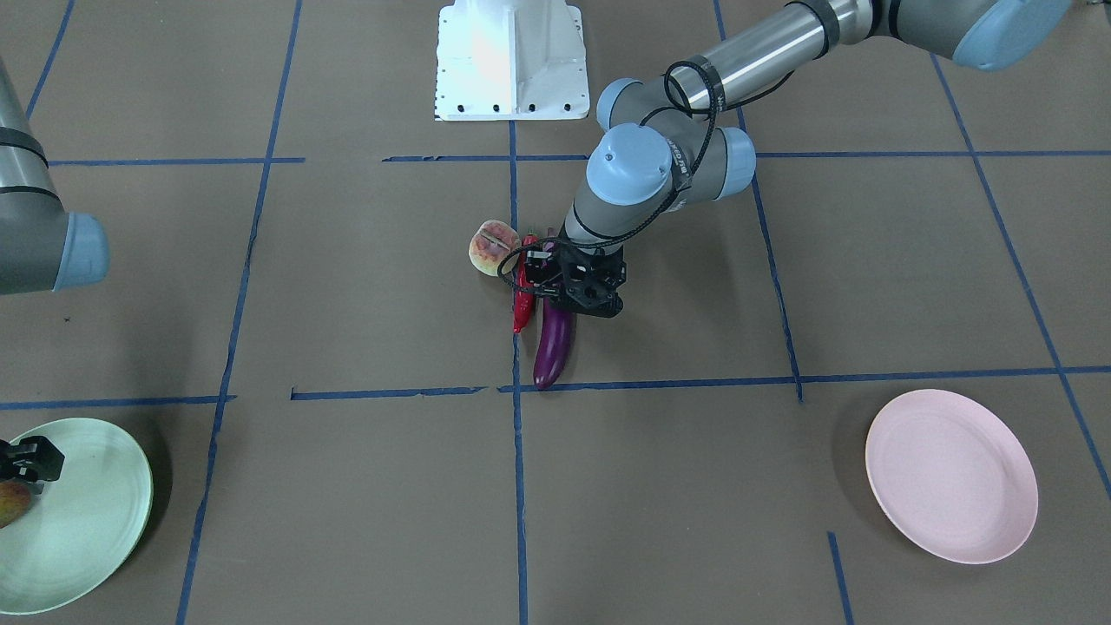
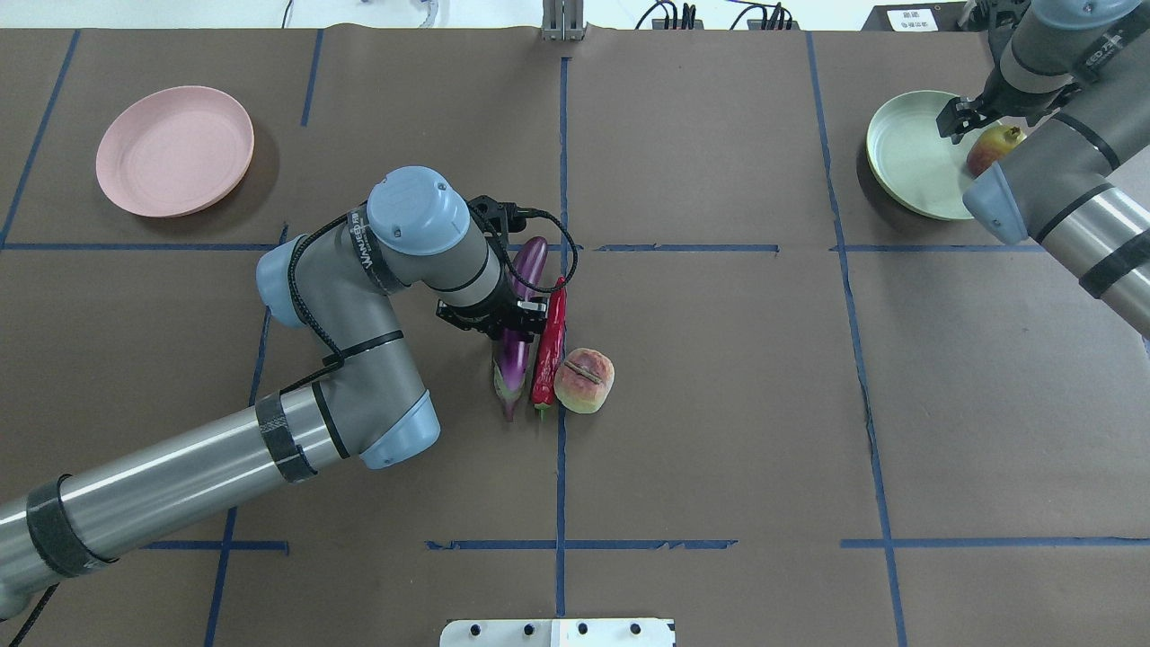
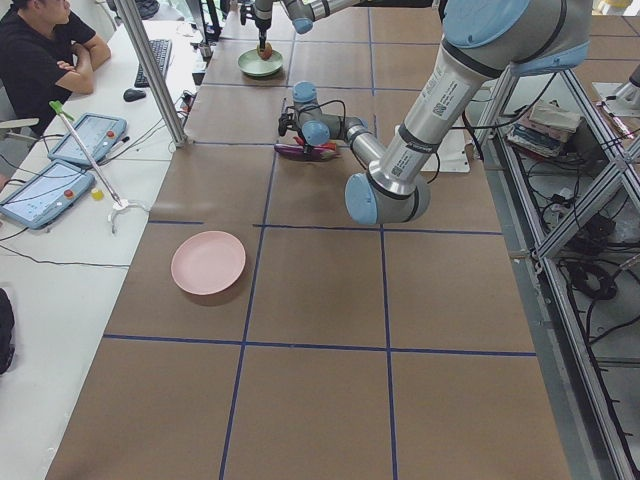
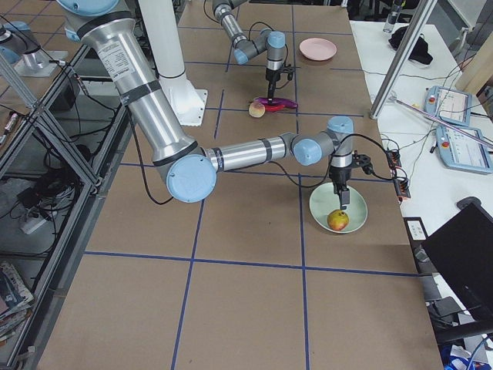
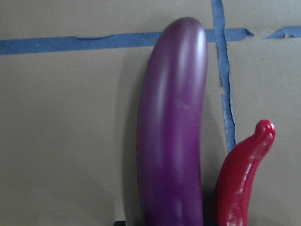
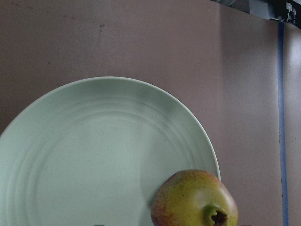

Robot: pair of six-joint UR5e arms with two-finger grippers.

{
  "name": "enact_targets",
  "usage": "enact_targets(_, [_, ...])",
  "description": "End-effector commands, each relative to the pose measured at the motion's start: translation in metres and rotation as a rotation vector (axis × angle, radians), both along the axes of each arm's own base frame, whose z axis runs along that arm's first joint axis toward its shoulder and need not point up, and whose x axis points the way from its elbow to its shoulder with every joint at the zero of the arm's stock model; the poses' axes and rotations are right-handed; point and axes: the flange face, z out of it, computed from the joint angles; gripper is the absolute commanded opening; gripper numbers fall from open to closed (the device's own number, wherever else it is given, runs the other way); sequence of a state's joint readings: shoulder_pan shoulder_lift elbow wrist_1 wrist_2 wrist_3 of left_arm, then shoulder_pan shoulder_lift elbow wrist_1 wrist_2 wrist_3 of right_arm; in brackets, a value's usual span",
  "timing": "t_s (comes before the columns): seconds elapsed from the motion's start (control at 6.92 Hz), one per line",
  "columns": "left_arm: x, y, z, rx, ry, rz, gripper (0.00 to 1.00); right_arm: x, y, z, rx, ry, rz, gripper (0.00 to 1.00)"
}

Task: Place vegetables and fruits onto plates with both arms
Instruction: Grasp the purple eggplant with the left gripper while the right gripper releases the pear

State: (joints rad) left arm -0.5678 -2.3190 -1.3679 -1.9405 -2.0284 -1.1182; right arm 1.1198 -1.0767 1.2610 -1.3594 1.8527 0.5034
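Observation:
My left gripper (image 2: 505,314) is down on the middle of the long purple eggplant (image 2: 530,261), its jaws still closing around it. The eggplant (image 5: 174,132) still lies on the table. The red chili pepper (image 2: 550,355) lies right beside it, and the peach-like fruit (image 2: 585,380) touches the chili's stem end. The pink plate (image 2: 175,162) is empty at the far left. My right gripper (image 2: 963,117) hangs open just above the pale green plate (image 2: 907,153). The pomegranate (image 6: 195,200) rests on that plate near its rim, free of the fingers.
The white base block (image 1: 510,61) stands at the robot's side of the table. Blue tape lines cross the brown table cover. An operator (image 3: 40,50) sits beyond the far edge with tablets (image 3: 45,190) on a side bench.

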Motion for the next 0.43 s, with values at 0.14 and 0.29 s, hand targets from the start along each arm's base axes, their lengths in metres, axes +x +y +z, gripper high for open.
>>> enact_targets(0.14, [-0.073,-0.060,-0.015,0.021,0.031,-0.125,0.00,-0.002,0.035,-0.085,0.008,-0.256,-0.009,1.00])
enact_targets(0.29, [-0.127,-0.084,-0.007,0.004,0.034,-0.211,0.00,0.000,0.058,-0.136,-0.013,-0.391,0.050,1.00])
